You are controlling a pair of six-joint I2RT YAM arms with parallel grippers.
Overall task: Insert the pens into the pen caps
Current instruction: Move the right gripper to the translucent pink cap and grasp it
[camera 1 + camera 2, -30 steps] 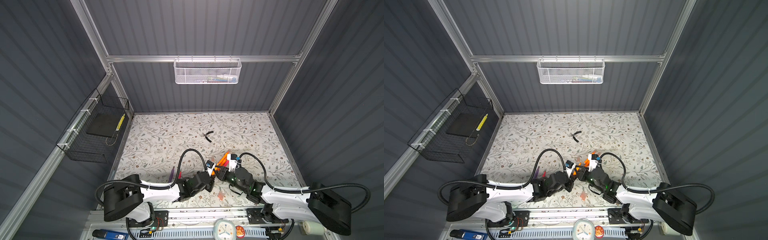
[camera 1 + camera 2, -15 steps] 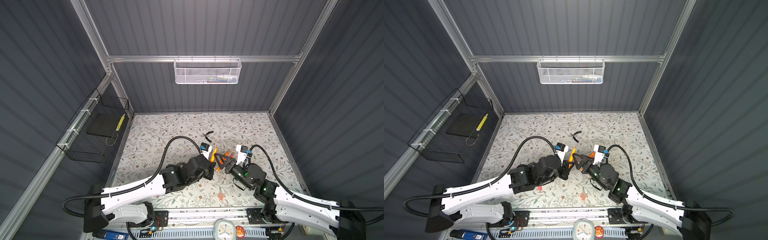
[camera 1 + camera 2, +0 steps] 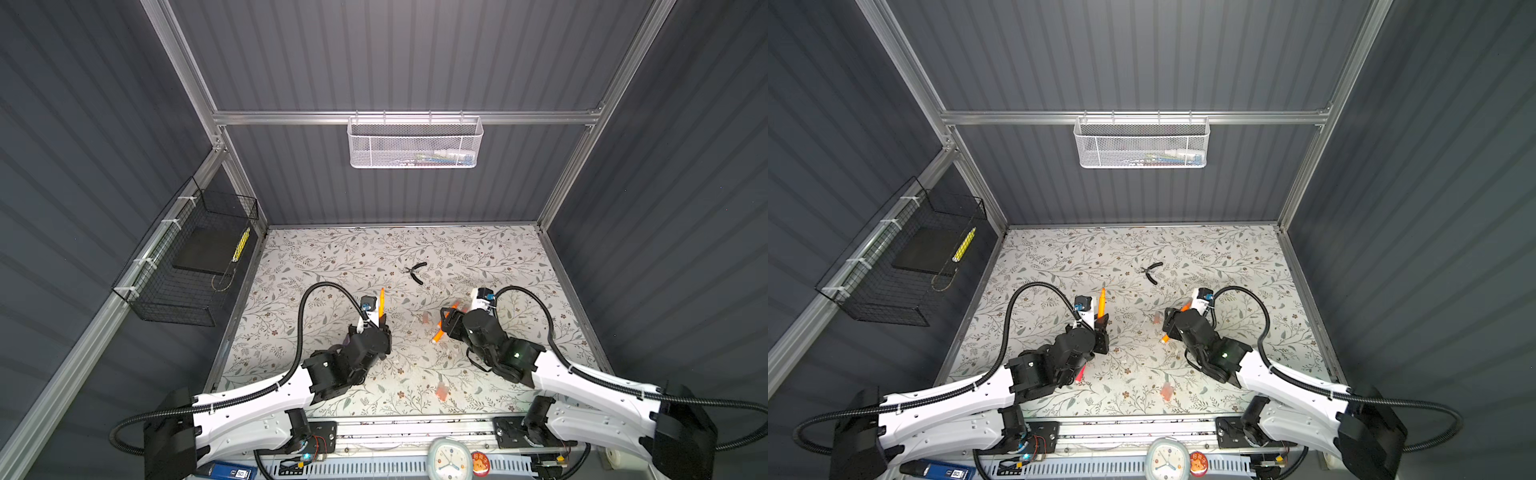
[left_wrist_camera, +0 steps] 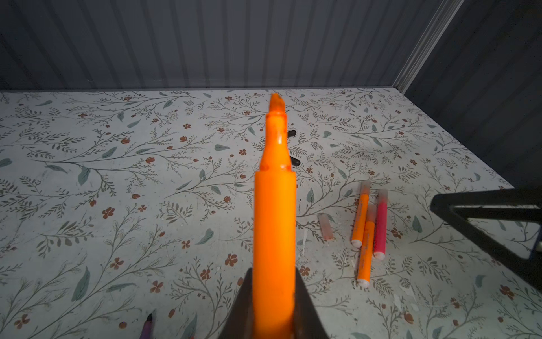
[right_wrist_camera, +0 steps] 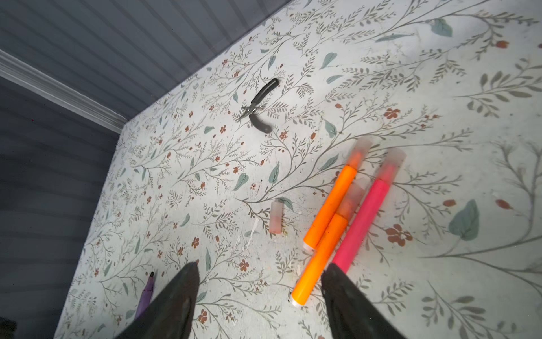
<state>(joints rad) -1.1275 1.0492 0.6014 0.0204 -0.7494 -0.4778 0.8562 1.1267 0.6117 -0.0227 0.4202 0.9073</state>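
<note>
Orange pen [image 4: 274, 223] gripped tip-outward in left pincer [image 4: 274, 274], right pincer [image 5: 261, 265] wide open, capped pens [image 5: 331, 205] just ahead

Left tool [image 4: 274, 276] tight; right tool [image 5: 261, 267] wide

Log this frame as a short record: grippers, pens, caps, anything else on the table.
left gripper: shut on orange pen, uncapped, tip outward
right gripper: open, empty, over the table
capped pens: two orange, one pink, side by side
loose cap: lying beside them
purple pen: uncapped, on the table
pliers: farther back, apart from everything
</note>
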